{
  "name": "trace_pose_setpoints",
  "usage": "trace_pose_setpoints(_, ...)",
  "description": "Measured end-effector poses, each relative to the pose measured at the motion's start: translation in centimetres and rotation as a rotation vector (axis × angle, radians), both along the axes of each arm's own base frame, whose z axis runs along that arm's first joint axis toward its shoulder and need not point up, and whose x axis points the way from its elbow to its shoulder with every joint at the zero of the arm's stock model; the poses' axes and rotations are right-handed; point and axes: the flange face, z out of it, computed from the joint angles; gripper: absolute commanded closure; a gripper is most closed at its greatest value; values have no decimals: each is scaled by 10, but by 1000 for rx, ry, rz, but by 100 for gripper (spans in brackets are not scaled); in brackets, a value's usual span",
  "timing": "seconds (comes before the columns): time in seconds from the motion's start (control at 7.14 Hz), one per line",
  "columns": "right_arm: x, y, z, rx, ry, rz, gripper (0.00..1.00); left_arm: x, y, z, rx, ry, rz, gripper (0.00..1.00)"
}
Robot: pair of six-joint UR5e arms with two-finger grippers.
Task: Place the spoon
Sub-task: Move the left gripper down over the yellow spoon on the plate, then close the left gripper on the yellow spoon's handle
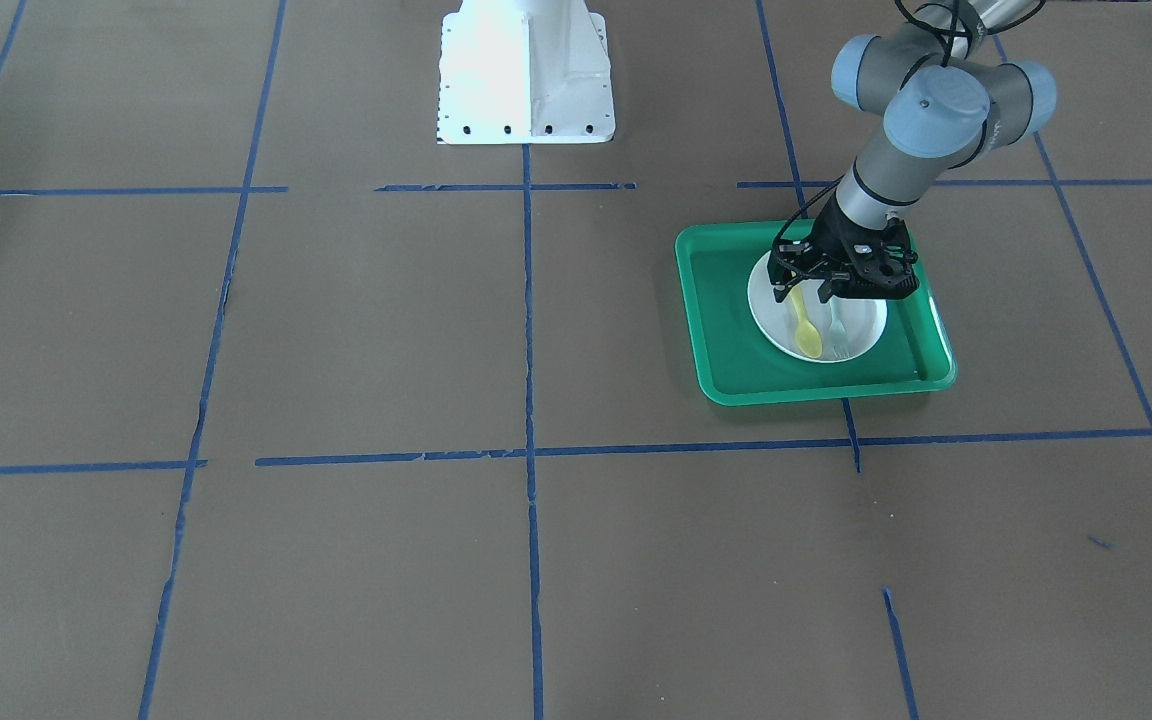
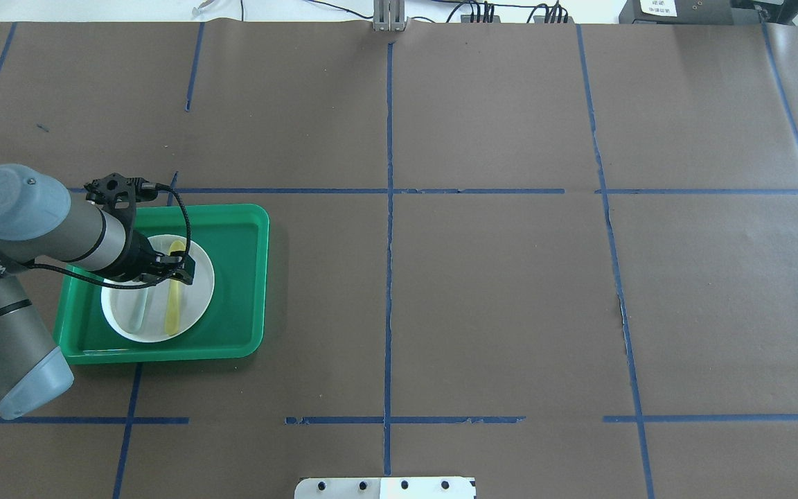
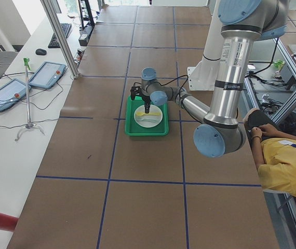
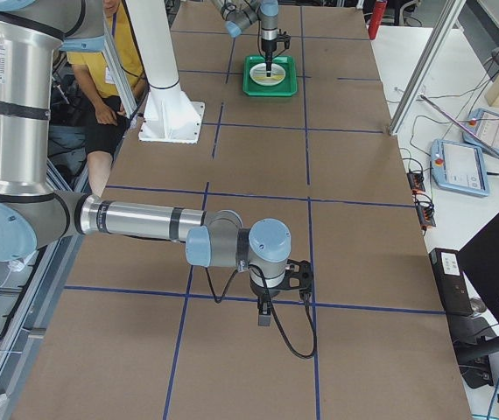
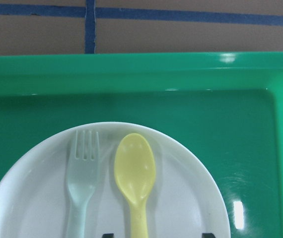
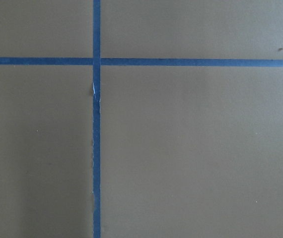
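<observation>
The small yellow spoon (image 1: 806, 332) lies flat on the white plate (image 1: 866, 325) inside the green tray (image 1: 726, 350), beside a pale grey-green fork (image 1: 838, 338). My left gripper (image 1: 804, 290) hangs low over the plate, open, its fingers on either side of the spoon's handle. The left wrist view shows the spoon (image 5: 135, 173) lying next to the fork (image 5: 82, 178), with two dark fingertips (image 5: 107, 235) wide apart at the bottom edge. My right gripper (image 4: 265, 317) hangs over bare table far away; I cannot tell whether it is open or shut.
The tray (image 2: 240, 277) sits on the brown paper table cover with blue tape lines (image 2: 389, 208). The white robot base (image 1: 526, 70) stands at the table's edge. A person in yellow (image 3: 288, 166) sits beside the table.
</observation>
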Motion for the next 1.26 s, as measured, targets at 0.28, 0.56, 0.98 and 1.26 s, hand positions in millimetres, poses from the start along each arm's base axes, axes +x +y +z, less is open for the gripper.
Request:
trace_pose_setpoints(0.28,0,0,0,0,0,0,0,8,0,13,-18,-21,6,40)
trace_pose_setpoints(0.56,0,0,0,0,0,0,0,13,2,18,-29,-31,13,81)
trace_pose_setpoints(0.98,0,0,0,0,0,0,0,16,1,17,-52,-30,5,100)
trace_pose_setpoints(1.26,0,0,0,0,0,0,0,11,1,12,-56,-28,-3,100)
